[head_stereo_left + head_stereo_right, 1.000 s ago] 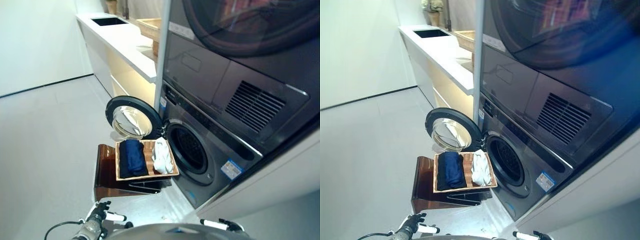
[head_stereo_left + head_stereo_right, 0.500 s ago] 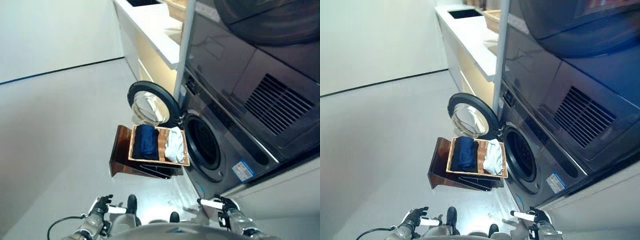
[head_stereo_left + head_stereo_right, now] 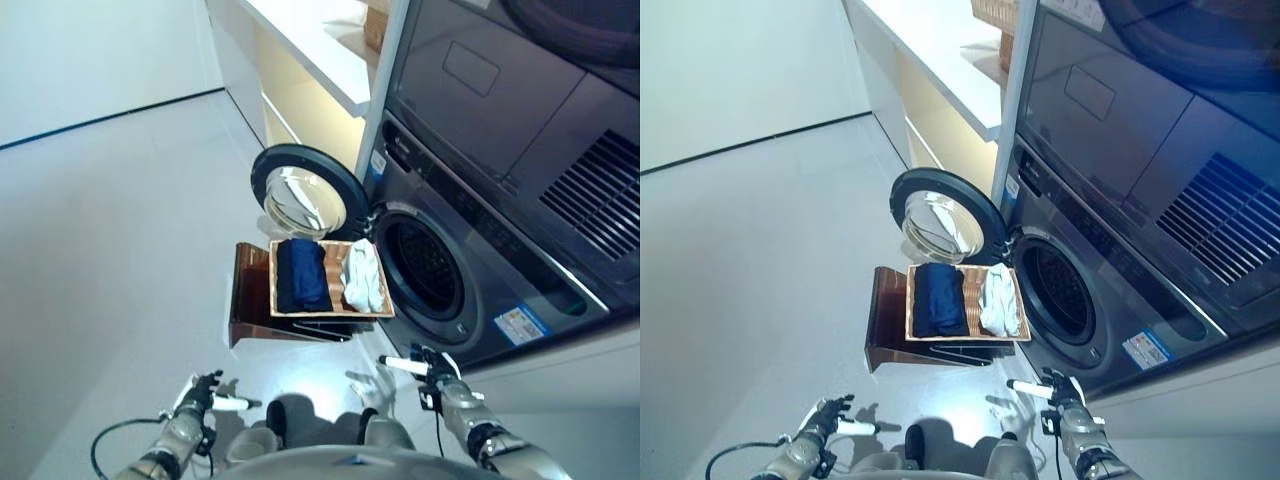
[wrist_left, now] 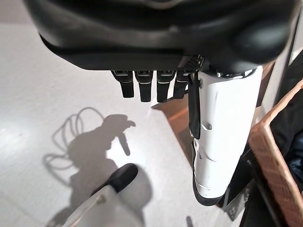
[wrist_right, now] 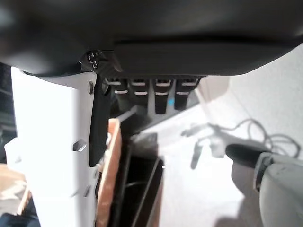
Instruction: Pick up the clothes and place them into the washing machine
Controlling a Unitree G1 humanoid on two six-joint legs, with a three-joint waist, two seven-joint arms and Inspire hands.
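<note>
In the left eye view a wicker basket (image 3: pixel 330 316) sits on a brown stand (image 3: pixel 250 305) just in front of the washer (image 3: pixel 440 290), whose round door (image 3: pixel 305 195) hangs open beside the dark drum (image 3: pixel 425 270). Inside the basket lie a folded navy garment (image 3: pixel 300 275) and, beside it nearer the washer, a white garment (image 3: pixel 362 278); both look soft and light, likely to sag, so gathering a thick fold from above seems the sound hold. The right eye view shows the left hand (image 3: pixel 830 418) and right hand (image 3: pixel 1060 390) held well above the floor, well apart from the basket. In the left wrist view the left hand's fingers (image 4: pixel 142 85) hang relaxed, holding nothing, basket rim (image 4: pixel 270 156) past the thumb. The right wrist view shows the same: relaxed, empty. The floor is pale and glossy; a white counter (image 3: pixel 320 60) runs along the wall beside the washer.
</note>
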